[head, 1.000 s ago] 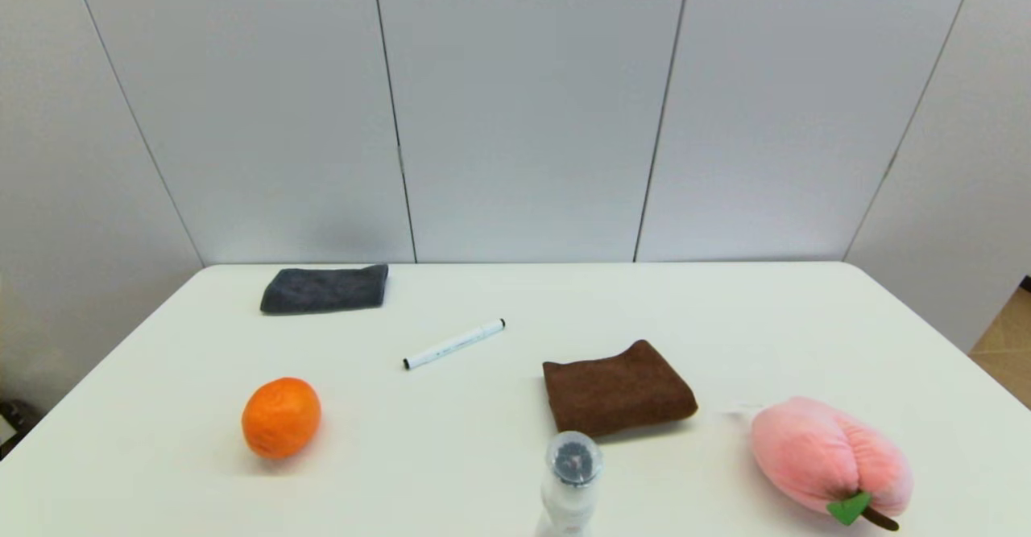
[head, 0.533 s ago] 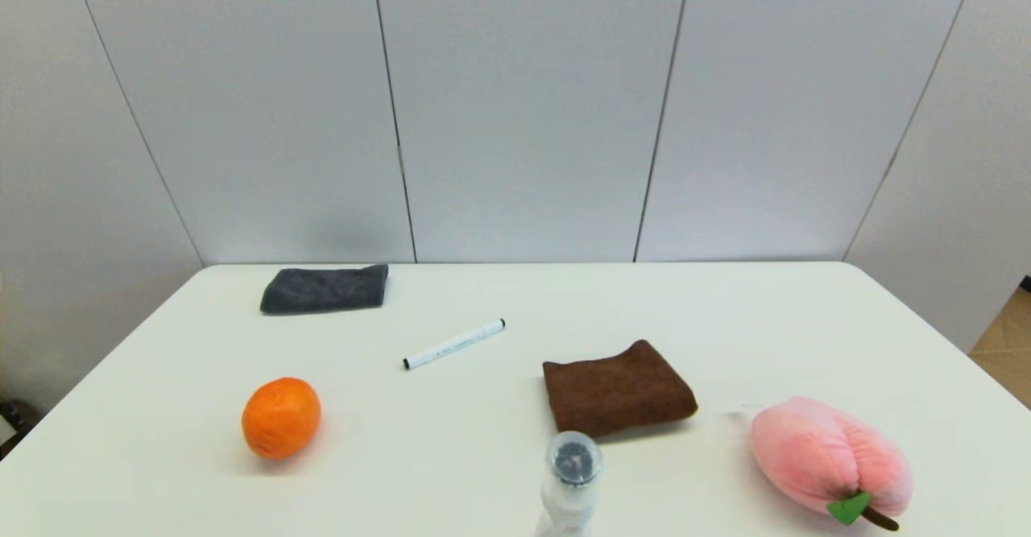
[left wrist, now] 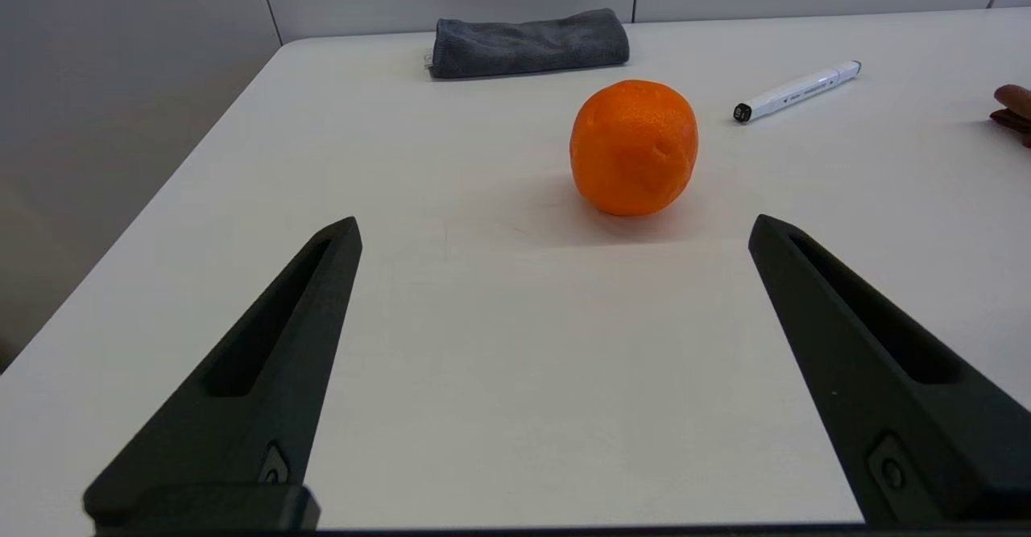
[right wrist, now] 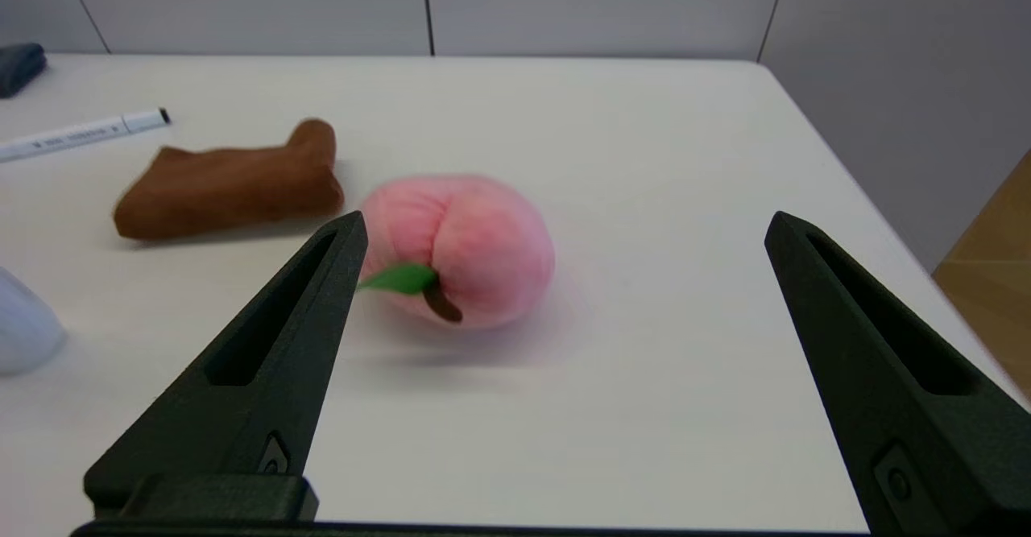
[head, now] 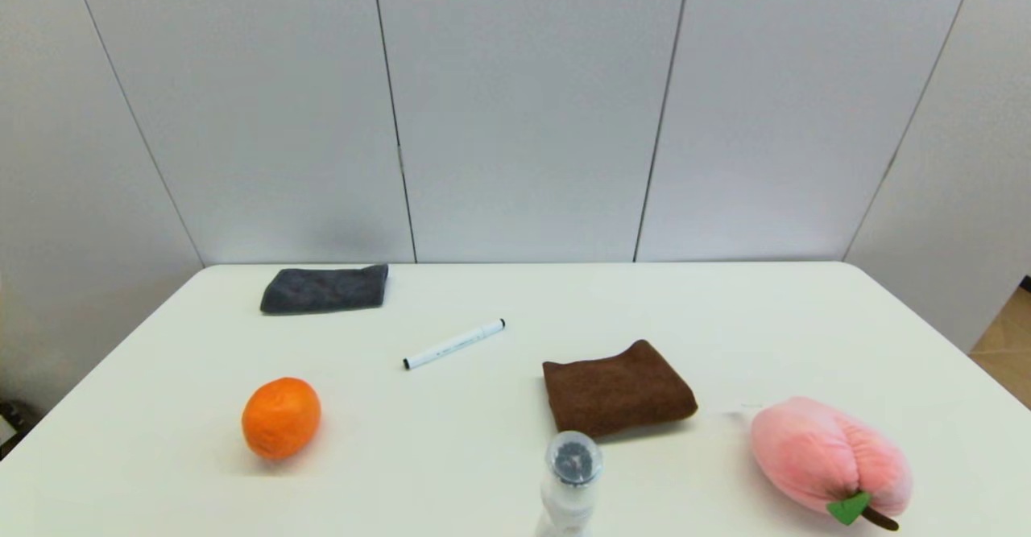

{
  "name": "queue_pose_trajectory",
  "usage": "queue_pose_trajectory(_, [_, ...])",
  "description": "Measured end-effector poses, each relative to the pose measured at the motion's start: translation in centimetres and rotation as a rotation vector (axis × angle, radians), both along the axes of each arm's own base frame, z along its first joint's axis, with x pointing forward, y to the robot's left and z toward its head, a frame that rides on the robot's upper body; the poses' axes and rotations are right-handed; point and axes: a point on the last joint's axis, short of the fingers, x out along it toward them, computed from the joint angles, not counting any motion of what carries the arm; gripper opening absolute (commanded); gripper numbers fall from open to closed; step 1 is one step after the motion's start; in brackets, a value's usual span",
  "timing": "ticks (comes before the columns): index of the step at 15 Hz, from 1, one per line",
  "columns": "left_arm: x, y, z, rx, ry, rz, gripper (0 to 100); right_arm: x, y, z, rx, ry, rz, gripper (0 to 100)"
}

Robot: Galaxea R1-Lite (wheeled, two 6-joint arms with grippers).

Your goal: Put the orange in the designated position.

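The orange (head: 281,417) rests on the white table (head: 515,295) at the front left, round and bright with dimpled skin. In the left wrist view the orange (left wrist: 634,147) lies a short way beyond my left gripper (left wrist: 556,227), which is open and holds nothing. My right gripper (right wrist: 564,223) is open too, held back from the pink plush peach (right wrist: 459,247). Neither arm shows in the head view. The designated position carries no mark that I can see on the tabletop.
A grey folded cloth (head: 325,289) lies at the back left, a white marker pen (head: 454,344) in the middle, a brown folded cloth (head: 616,389) right of centre. The pink plush peach (head: 830,456) sits front right. A white bottle (head: 570,481) stands at the front edge.
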Motion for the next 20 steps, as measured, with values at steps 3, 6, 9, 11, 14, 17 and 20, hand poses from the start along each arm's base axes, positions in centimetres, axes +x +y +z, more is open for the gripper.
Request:
queue_pose_trajectory(3, [0.0, 0.0, 0.0, 0.000, 0.000, 0.000, 100, 1.6, 0.0, 4.5, -0.068, 0.039, 0.009, 100])
queue_pose_trajectory(6, [0.0, 0.0, 0.0, 0.001, 0.000, 0.000, 100, 5.5, 0.0, 8.7, -0.155, 0.119, 0.041, 100])
queue_pose_trajectory(9, [0.0, 0.0, 0.0, -0.011, 0.000, 0.002, 100, 11.8, 0.2, 12.2, -0.215, 0.216, 0.118, 100])
queue_pose_trajectory(11, [0.0, 0.0, 0.0, -0.012, 0.000, 0.002, 100, 17.1, 0.5, 13.8, -0.233, 0.280, 0.166, 100])
queue_pose_trajectory(14, [0.0, 0.0, 0.0, -0.012, 0.000, 0.002, 100, 26.2, 1.6, 14.8, -0.250, 0.367, 0.234, 100])
queue_pose_trajectory(17, [0.0, 0.0, 0.0, -0.013, 0.000, 0.002, 100, 34.3, 3.5, 15.0, -0.263, 0.415, 0.300, 100])
queue_pose_trajectory(20, [0.0, 0.0, 0.0, -0.012, 0.000, 0.002, 100, 39.3, 6.9, 13.2, -0.280, 0.519, 0.394, 100])
